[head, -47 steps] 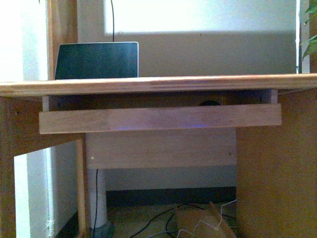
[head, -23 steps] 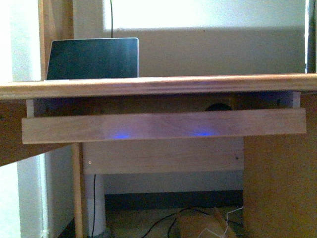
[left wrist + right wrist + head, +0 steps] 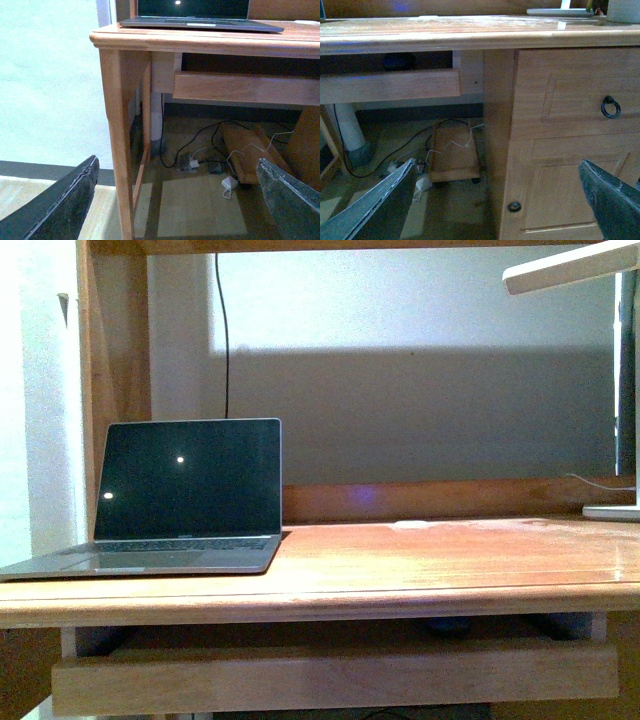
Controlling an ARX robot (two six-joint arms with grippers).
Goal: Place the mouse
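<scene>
Here the desk [image 3: 420,565] fills the front view, its wooden top seen almost edge-on. An open laptop [image 3: 190,490] with a dark screen sits on the desk's left part. At the desk's far right edge stands the white foot of a lamp [image 3: 612,511].

Under the desk top hangs a shallow pull-out tray [image 3: 330,675] with a plain wooden front board. The mouse [image 3: 450,624] shows only as a small dark rounded shape in the shadowed gap between that board and the desk top, right of the desk's middle. It seems to lie on the tray, though the gap is too dim to show its contact.

The left gripper [image 3: 176,165] hangs low in front of the desk's left leg. Its two dark fingers [image 3: 65,200] are spread wide with nothing between them. The right gripper [image 3: 497,165] hangs low before the desk's right side, beside the cabinet door with a round knob [image 3: 610,106]. Its jaws are likewise wide apart and hold nothing.

On the floor beneath the desk lie loose cables [image 3: 200,150] and a small wooden stand [image 3: 454,155].
</scene>
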